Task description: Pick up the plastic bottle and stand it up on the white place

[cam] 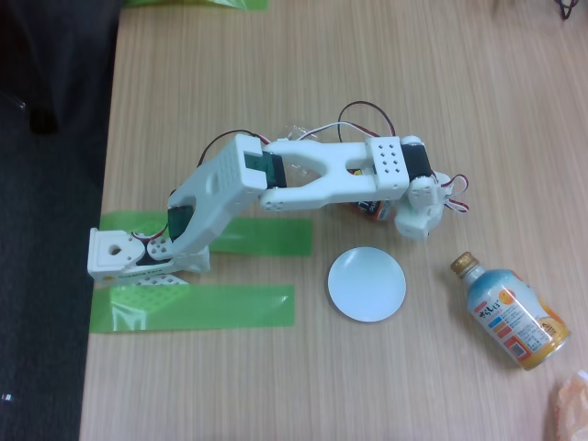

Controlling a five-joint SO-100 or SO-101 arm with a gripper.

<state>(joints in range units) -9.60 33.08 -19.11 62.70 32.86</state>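
The plastic bottle lies on the table under my white arm and is mostly hidden. Only a bit of its red-orange label (372, 212) and a clear ribbed part (296, 130) peek out past the arm's edges. My gripper (412, 219) hangs over the label end, its fingers pointing down and away from the camera, so their gap cannot be seen. The white place (367, 283), a flat round disc, lies bare on the wood just in front of the gripper, a short way below it in the picture.
A shorter blue-and-orange bottle (511, 314) with a gold cap lies on its side right of the disc. Two green tape strips (241, 236) (193, 308) flank the arm's base (115, 253). The table's left edge runs by the base. An orange object (571, 404) sits at the bottom right corner.
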